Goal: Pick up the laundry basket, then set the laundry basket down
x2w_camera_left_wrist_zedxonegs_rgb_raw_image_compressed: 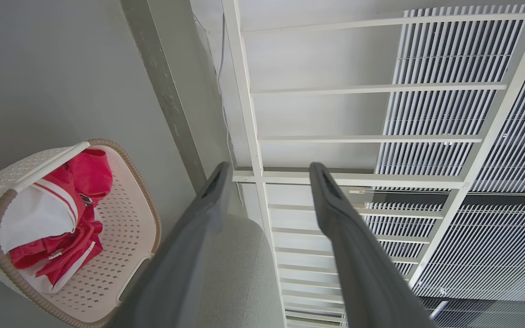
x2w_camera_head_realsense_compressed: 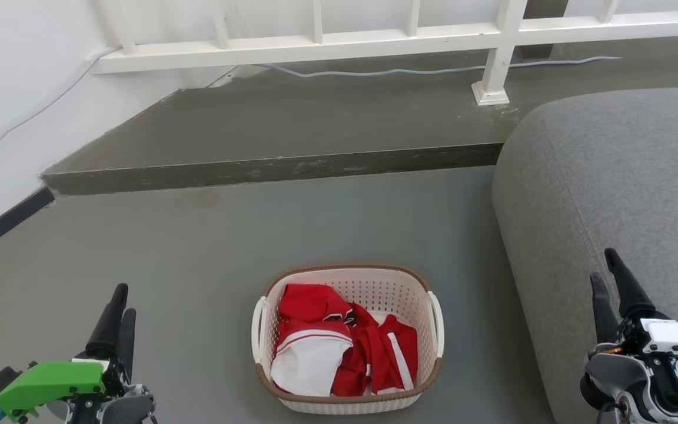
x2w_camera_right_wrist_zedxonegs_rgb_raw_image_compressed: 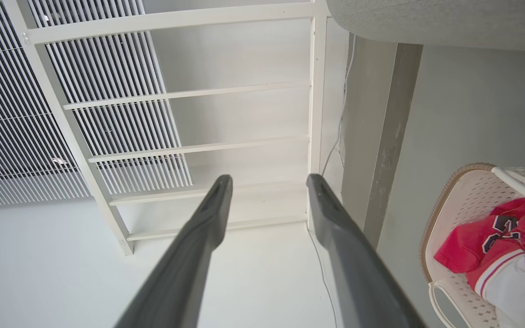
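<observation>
The basket (x2w_camera_head_realsense_compressed: 345, 266) sat on the grey floor (x2w_camera_head_realsense_compressed: 168, 265) at the bottom middle of the head view. Red and white clothes (x2w_camera_head_realsense_compressed: 339, 347) lay inside it. The left claw (x2w_camera_head_realsense_compressed: 124, 300) was at the lower left, well apart from the basket. The right claw (x2w_camera_head_realsense_compressed: 602, 265) was at the lower right, in front of a grey sofa (x2w_camera_head_realsense_compressed: 610, 176). Neither claw touched the basket. In each wrist view the two dark fingers (x2w_camera_left_wrist_zedxonegs_rgb_raw_image_compressed: 335, 218) were spread, with a clear gap between them. The basket showed at the lower left of the left wrist view and at the lower right of the right wrist view. A white railing (x2w_camera_head_realsense_compressed: 315, 44) ran along the top of the head view, above a dark step (x2w_camera_head_realsense_compressed: 286, 168).
</observation>
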Robot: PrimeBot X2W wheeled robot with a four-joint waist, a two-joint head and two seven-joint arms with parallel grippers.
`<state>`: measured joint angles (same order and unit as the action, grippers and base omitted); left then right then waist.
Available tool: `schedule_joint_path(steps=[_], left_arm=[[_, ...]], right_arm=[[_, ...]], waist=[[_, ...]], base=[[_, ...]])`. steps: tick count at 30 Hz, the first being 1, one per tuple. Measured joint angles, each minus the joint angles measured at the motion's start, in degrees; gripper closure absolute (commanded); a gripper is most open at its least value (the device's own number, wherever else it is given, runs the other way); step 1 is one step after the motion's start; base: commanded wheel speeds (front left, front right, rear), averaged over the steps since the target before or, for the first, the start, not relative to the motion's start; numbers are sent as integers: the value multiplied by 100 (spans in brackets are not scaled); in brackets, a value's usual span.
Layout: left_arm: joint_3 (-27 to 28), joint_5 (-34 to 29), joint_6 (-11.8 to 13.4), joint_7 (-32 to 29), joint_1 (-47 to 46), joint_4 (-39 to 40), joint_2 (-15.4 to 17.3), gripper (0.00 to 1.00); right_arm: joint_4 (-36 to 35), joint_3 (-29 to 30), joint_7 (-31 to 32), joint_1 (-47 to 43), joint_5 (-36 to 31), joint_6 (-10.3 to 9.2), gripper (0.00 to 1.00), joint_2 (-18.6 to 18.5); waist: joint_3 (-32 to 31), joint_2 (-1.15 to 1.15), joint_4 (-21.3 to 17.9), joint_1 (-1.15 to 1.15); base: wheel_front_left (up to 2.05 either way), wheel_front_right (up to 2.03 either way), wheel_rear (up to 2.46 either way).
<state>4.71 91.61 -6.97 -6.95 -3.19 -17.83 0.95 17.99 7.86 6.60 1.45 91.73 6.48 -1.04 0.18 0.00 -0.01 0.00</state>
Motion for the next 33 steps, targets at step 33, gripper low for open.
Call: schedule_joint_path(steps=[33], left_arm=[[-497, -758, 0, 552, -69, 405, 208, 0]], right_arm=[[-254, -197, -527, 54, -792, 2, 0, -210]], waist=[[18, 0, 28, 0]], base=[[0, 0, 0]])
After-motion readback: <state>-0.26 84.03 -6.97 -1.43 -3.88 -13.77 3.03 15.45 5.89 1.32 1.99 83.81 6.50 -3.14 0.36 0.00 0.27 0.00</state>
